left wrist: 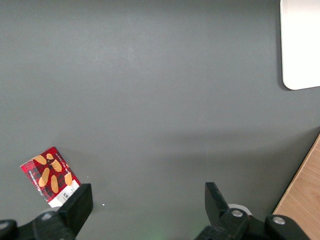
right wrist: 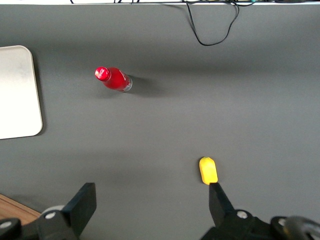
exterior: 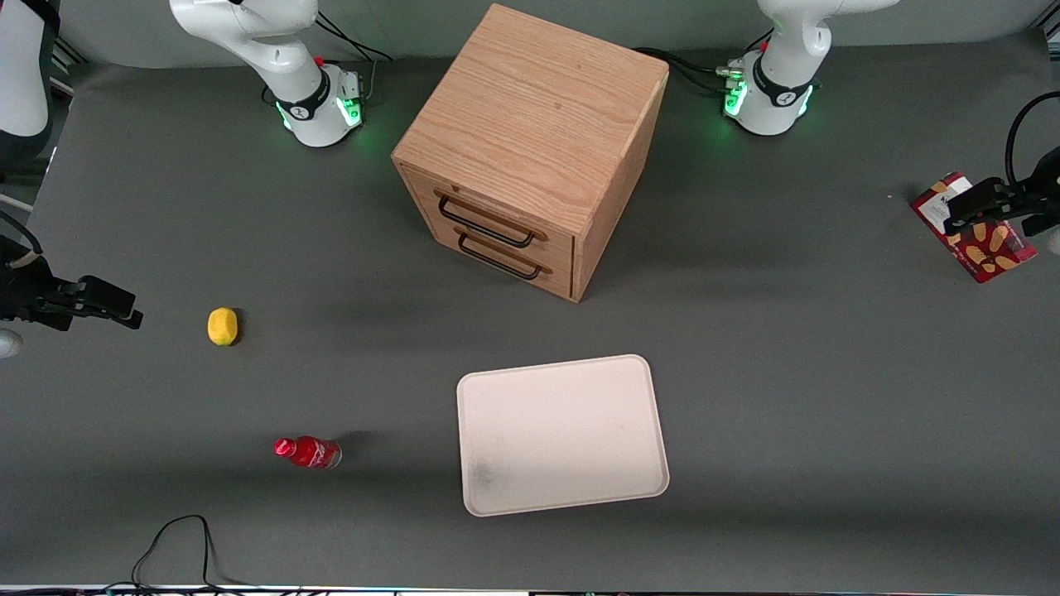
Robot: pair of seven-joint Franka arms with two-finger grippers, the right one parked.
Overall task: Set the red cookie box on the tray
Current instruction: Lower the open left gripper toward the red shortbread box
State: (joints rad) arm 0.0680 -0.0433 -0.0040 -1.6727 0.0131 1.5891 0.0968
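The red cookie box [exterior: 998, 248] lies flat on the grey table at the working arm's end, with its white label and biscuit pictures facing up. My gripper [exterior: 1006, 213] hovers above it, open and empty. In the left wrist view the box [left wrist: 47, 172] lies beside one finger, outside the gap of the gripper [left wrist: 147, 192], and part of it is hidden by that finger. The pale cream tray [exterior: 563, 434] lies nearer the front camera than the cabinet, with nothing on it. A corner of it shows in the left wrist view [left wrist: 300, 45].
A wooden drawer cabinet [exterior: 530, 141] stands mid-table, farther from the camera than the tray. A small red bottle [exterior: 308, 453] and a yellow object [exterior: 222, 325] lie toward the parked arm's end. A black cable [exterior: 178, 538] lies at the front edge.
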